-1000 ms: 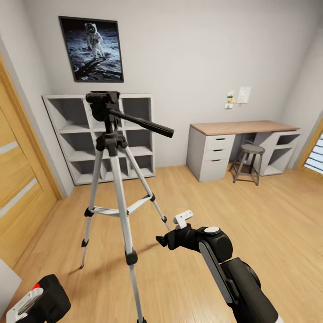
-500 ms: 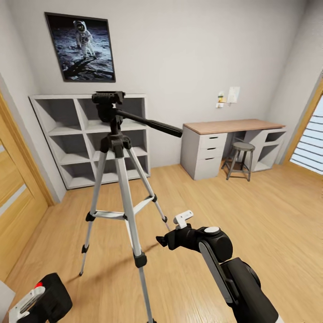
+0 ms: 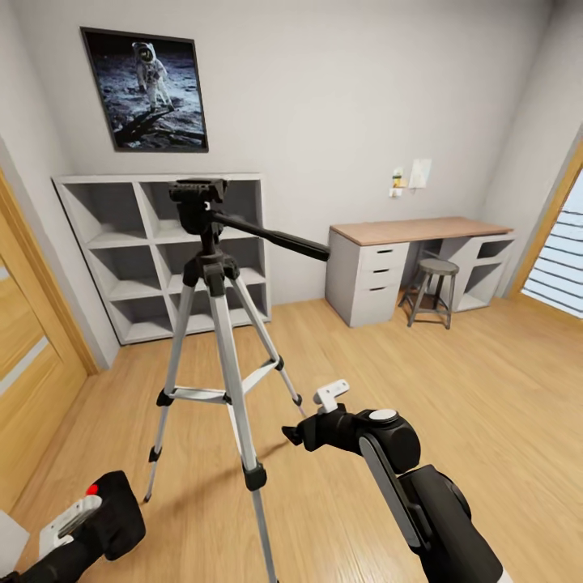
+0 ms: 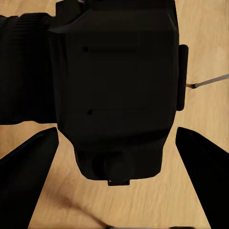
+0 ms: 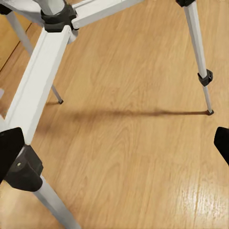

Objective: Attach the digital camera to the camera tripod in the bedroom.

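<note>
The camera tripod (image 3: 214, 324) stands upright in the middle left of the head view, its three silver legs spread on the light wood plank floor (image 3: 453, 380). Its long black handle (image 3: 271, 235) points to the right and a little down, toward the desk (image 3: 421, 230).

The digital camera (image 3: 113, 518) is low in the bottom left corner, held by the left tool (image 3: 81, 522), with its red button (image 3: 92, 489) on top. In the left wrist view the digital camera (image 4: 117, 90) looks big and dark, its lens sticking out to the left edge, and the tool's two black fingers (image 4: 26, 167) sit on each side. It seems to grip the camera, but the touch is hard to see.

The right tool (image 3: 312, 417) hangs open near the tripod's legs. The right wrist view shows a tripod leg (image 5: 200, 52) and its foot on the floor.

Behind are a white cube shelf (image 3: 158, 251), an astronaut poster (image 3: 146, 89), a grey stool (image 3: 431, 290) and light grey walls.
</note>
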Robot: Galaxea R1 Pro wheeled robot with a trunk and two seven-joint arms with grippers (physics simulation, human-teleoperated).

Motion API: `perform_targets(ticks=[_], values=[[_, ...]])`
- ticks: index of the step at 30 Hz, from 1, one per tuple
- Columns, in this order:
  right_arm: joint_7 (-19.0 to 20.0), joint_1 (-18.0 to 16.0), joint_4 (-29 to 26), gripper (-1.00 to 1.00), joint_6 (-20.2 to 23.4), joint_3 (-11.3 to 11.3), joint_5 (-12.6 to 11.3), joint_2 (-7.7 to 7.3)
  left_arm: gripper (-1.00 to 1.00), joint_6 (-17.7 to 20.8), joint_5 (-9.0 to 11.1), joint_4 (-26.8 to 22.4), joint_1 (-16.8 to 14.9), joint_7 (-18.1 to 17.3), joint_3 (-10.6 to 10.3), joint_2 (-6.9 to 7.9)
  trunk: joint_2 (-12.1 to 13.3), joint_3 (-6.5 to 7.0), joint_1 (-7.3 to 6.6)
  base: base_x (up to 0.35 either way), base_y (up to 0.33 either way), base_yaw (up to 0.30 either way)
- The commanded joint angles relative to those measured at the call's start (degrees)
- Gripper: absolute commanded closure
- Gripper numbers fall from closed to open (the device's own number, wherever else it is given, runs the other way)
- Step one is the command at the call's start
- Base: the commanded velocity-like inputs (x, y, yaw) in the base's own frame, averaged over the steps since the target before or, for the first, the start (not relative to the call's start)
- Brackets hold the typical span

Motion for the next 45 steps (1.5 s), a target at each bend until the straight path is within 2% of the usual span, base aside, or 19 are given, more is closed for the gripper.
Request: perform_targets(ticks=[1,7,18,21,27,30,34,35,38,39,40,42,45], values=[[-0.3,0.0,0.0,-1.00,0.3,0.0,-0.5,0.00,1.00,1.4,0.2,-0.5,0.0,-0.3,0.1,0.90,0.4,0.13,-0.23,0.000,0.000,0.000],[-0.3,0.0,0.0,-1.00,0.3,0.0,-0.6,-0.01,1.00,2.4,0.2,-0.8,0.0,-0.4,0.3,2.43,2.8,1.21,-1.55,0.000,0.000,0.000],[-0.3,-0.1,0.0,-1.00,0.3,-1.2,-0.5,-0.02,1.00,2.9,0.3,-1.0,0.0,-0.5,0.5,4.05,7.2,3.18,-3.97,0.000,0.000,0.000],[-0.3,-0.1,0.0,-1.00,0.3,-1.3,-0.5,-0.02,1.00,3.3,0.5,-1.0,-0.3,-0.5,0.4,5.17,8.4,3.72,-4.62,0.000,0.000,0.000],[-0.2,0.0,0.0,-1.00,0.3,-1.3,-0.6,0.03,1.00,7.1,0.8,-0.9,-3.3,-2.2,0.1,9.13,10.8,4.80,-5.94,0.000,0.000,0.000],[-0.2,0.0,0.0,-1.00,0.3,-1.3,-0.6,0.12,1.00,8.2,0.9,-0.9,-5.7,-2.8,0.1,10.92,12.0,5.34,-6.60,0.000,0.000,0.000],[-0.1,0.0,0.0,-1.00,0.3,-1.3,-0.6,0.33,1.00,8.2,1.0,-0.6,-9.4,-3.1,0.0,12.37,13.6,6.05,-7.48,0.000,0.000,0.000],[-0.1,0.1,0.0,-1.00,0.3,-1.3,-0.6,0.43,1.00,8.2,1.0,-0.3,-11.5,-3.2,0.0,13.04,14.0,6.23,-7.70,0.000,0.000,-0.031],[-0.1,0.1,0.0,-1.00,0.3,-1.2,-0.6,0.51,1.00,8.2,1.0,0.4,-15.0,-3.3,0.0,14.35,15.2,6.77,-8.36,0.000,0.000,-0.085],[-0.1,0.1,0.0,-1.00,0.3,-1.2,-0.6,0.51,1.00,8.2,1.0,1.6,-17.8,-3.3,0.0,15.56,15.6,6.95,-8.58,0.000,0.000,-0.147],[-0.1,0.1,0.0,-1.00,0.3,-1.2,-0.6,0.54,1.00,8.2,1.0,4.8,-22.2,-3.3,0.0,17.48,16.0,7.13,-8.80,0.000,0.000,-0.188],[-0.1,0.1,0.0,-1.00,0.3,-1.2,-0.6,0.57,1.00,8.2,1.0,12.6,-28.6,-3.4,-0.1,20.23,16.8,7.49,-9.24,0.000,0.000,-0.219],[-0.1,0.1,0.0,-1.00,0.3,-1.1,-0.6,0.59,1.00,8.2,0.9,16.4,-31.3,-3.3,-0.2,21.20,18.0,8.03,-9.90,0.000,0.000,-0.236]])
